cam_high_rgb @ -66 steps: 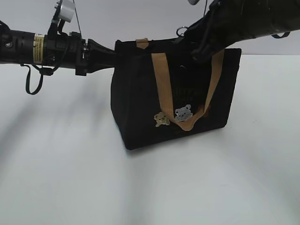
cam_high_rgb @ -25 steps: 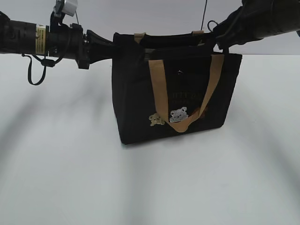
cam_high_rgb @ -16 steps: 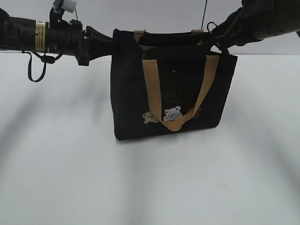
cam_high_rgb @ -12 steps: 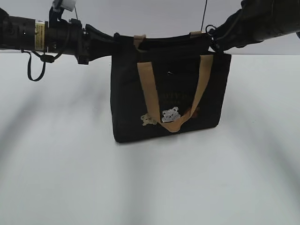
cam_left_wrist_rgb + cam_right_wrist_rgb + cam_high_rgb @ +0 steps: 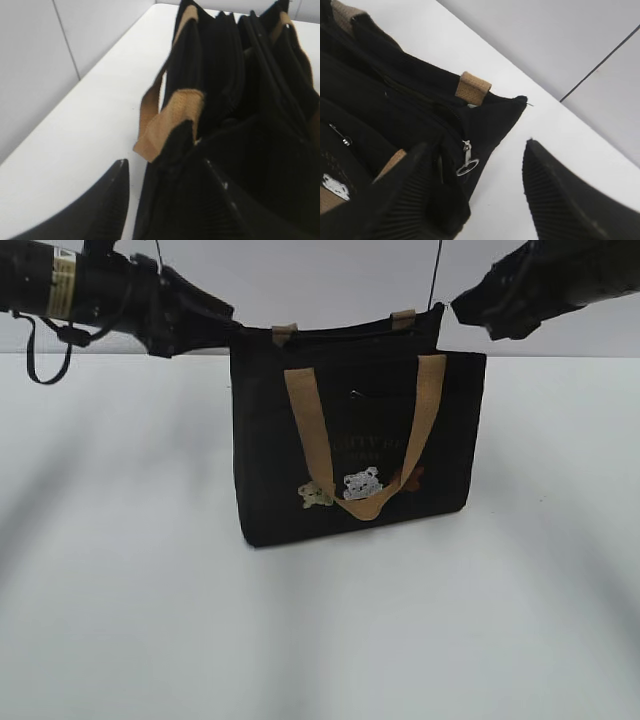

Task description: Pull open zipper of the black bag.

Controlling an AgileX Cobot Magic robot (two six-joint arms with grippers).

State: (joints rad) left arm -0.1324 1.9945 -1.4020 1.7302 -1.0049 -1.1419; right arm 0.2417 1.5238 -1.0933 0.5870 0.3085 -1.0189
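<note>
- Black bag (image 5: 300, 470) stands upright on the white surface (image 5: 130, 620), about mid-scene; boxy fabric tote, top edge sagging a bit
- Near tan handle (image 5: 305, 430) hangs down the front in a U; far handle's ends poke up as stubs along the top rim
- Front has faint lettering + small bear patches (image 5: 362, 483) low down, just by the bottom of the handle loop
- Zipper (image 5: 450, 116) runs along the top seam; silver ring pull (image 5: 467, 165) dangles at the bag's right end, nothing touching it
- Left wrist view: top looks parted, black folds + inner panels showing between the sides; how far the zip is undone, can't tell
- Left gripper (image 5: 167, 197): jaws apart, one finger on the outside of the left end wall, other over the bag fabric; not pinching anything
- Right gripper (image 5: 480, 195): jaws wide apart, just to the right of the right end corner, clear of the pull; holds nothing
- Ext. view: both arms hang at top-rim height, left arm (image 5: 90, 290) just at the bag's left corner, right arm (image 5: 545, 280) clear of the right corner
- Grey wall (image 5: 320, 280) behind; thin dark cable (image 5: 436, 275) hangs above the bag's right end
</note>
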